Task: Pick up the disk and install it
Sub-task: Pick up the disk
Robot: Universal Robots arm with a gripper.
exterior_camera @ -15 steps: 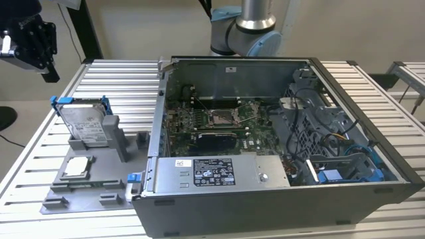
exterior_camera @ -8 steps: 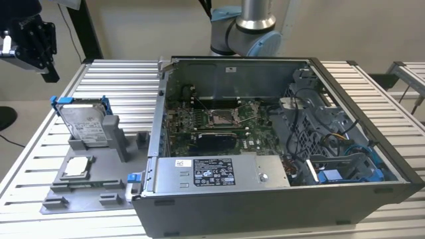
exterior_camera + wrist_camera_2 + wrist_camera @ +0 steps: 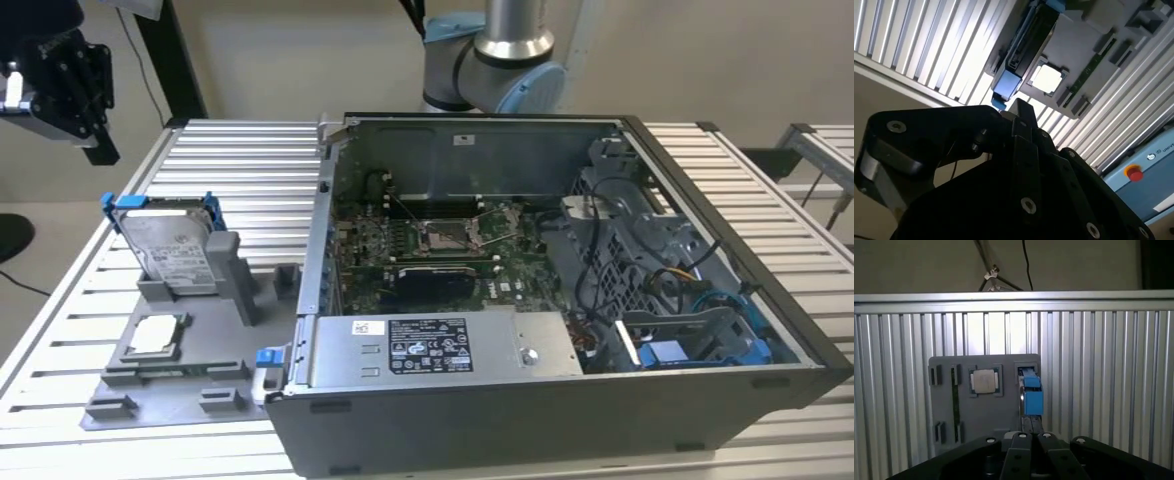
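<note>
table (image 3: 227, 160): ribbed aluminium | on it: grey fixture plate (image 3: 174, 395), open computer case (image 3: 534, 415)

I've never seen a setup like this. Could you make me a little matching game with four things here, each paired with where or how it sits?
Things:
1. disk
2. processor chip
3. computer case
4. gripper

States:
A. lying flat on the grey tray
B. standing on edge in a slot of that tray
C. up in the air, holding nothing
D. open on top, insides showing

Pairs: 1-B, 2-A, 3-D, 4-C.
</note>
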